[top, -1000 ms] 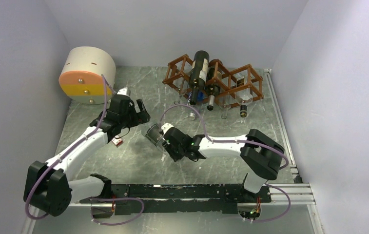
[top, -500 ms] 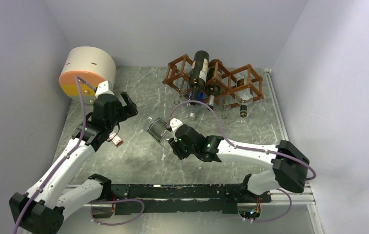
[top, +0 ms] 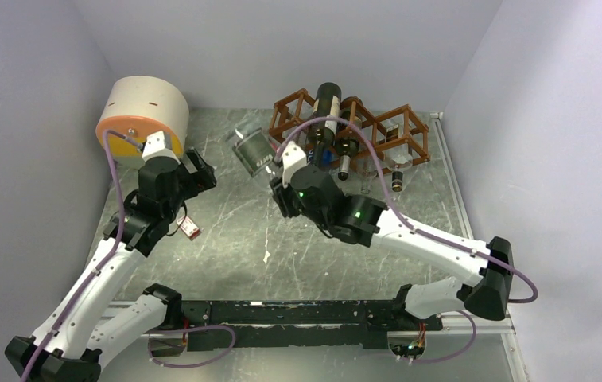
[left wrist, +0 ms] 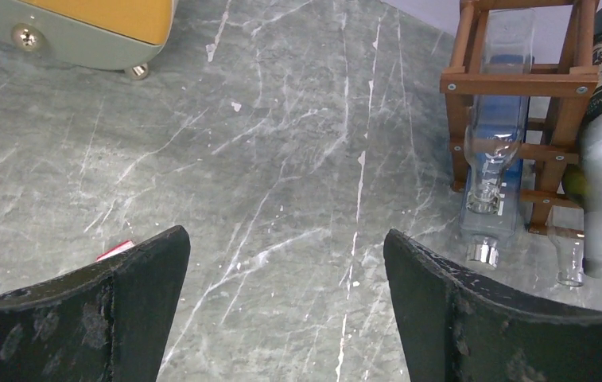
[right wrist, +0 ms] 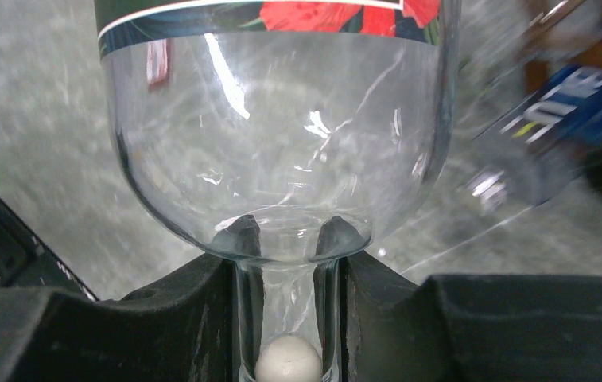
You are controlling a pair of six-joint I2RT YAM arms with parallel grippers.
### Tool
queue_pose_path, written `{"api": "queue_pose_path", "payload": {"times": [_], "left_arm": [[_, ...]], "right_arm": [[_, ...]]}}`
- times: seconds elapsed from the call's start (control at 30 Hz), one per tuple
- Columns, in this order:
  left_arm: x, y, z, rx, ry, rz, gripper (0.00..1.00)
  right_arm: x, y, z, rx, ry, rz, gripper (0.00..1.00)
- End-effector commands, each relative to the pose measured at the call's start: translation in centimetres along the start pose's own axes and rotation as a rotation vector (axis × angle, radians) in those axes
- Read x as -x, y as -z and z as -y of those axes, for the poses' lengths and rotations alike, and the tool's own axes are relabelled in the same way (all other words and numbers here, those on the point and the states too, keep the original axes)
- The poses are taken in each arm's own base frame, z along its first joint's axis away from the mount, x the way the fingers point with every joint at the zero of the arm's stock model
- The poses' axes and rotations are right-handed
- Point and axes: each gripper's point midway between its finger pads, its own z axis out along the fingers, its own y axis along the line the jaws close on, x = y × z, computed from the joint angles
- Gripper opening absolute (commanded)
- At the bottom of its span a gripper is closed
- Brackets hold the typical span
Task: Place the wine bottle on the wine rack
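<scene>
Brown wood slats make the rack at the back of the table. A dark bottle lies on top of it. More bottles lie in its holes, with their necks poking out at the front. One is a clear bottle with a blue label. A big round box with an orange face sits in the far left corner. A small red thing lies on the table near the left arm.

The wine bottle is up in the air, tipped over, just left of the rack's left end. It is clear glass with a dark label that has red on it. The right pincer is squeezed onto its thin neck, one finger on each side. The left pincer is spread wide over bare table and holds nothing.
</scene>
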Motion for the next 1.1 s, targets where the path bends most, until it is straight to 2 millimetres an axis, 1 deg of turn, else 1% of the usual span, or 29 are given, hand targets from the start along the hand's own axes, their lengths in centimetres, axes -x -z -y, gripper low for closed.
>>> {"api": "queue_pose_path", "payload": {"times": [0.0,0.03,0.07,0.13,0.2,0.3,0.37,0.47,0.53,0.57,0.63,0.73,0.87,0.97,1.07], "left_arm": [[0.8,0.8,0.6,-0.046,-0.037,0.016,0.95],[0.5,0.9,1.4,-0.096,-0.062,0.008,0.95],[-0.2,1.0,2.4,-0.165,-0.087,-0.018,0.95],[-0.9,1.2,3.5,-0.243,-0.105,-0.044,0.95],[-1.5,1.4,4.2,-0.291,-0.102,-0.063,0.95],[-1.6,1.5,4.8,-0.313,-0.073,-0.077,0.95],[-1.4,1.4,4.6,-0.277,-0.015,-0.084,0.95],[-1.5,1.4,4.6,-0.247,0.041,-0.112,0.95],[-1.9,1.8,5.3,-0.298,0.015,-0.131,0.95],[-2.0,2.0,5.6,-0.329,-0.005,-0.131,0.95],[-2.1,2.3,6.0,-0.369,-0.035,-0.127,0.95],[-2.1,2.8,6.4,-0.419,-0.070,-0.118,0.95],[-2.7,3.3,7.2,-0.513,-0.175,-0.113,0.95],[-3.5,3.6,7.6,-0.556,-0.186,-0.136,0.95],[-4.1,4.0,7.9,-0.600,-0.240,-0.158,0.95]], "right_arm": [[12.0,4.3,3.9,-0.160,-0.130,0.329,0.00],[12.5,4.5,4.7,-0.181,-0.138,0.328,0.00],[13.1,4.8,5.5,-0.197,-0.152,0.331,0.00],[14.0,5.1,7.9,-0.238,-0.195,0.338,0.00],[14.4,5.3,10.7,-0.256,-0.253,0.342,0.00],[14.5,6.0,15.0,-0.306,-0.336,0.347,0.00],[14.1,6.6,17.8,-0.374,-0.375,0.345,0.00],[13.0,7.2,20.9,-0.454,-0.425,0.323,0.00],[12.2,7.4,22.6,-0.490,-0.456,0.307,0.00],[11.5,7.6,24.1,-0.521,-0.476,0.295,0.00],[10.6,7.7,26.1,-0.551,-0.512,0.278,0.00],[9.3,7.5,28.3,-0.553,-0.556,0.247,0.00],[7.6,6.3,30.1,-0.550,-0.604,0.189,0.00],[6.6,5.6,31.0,-0.540,-0.636,0.158,0.00],[5.7,4.8,31.4,-0.525,-0.643,0.112,0.00]]}}
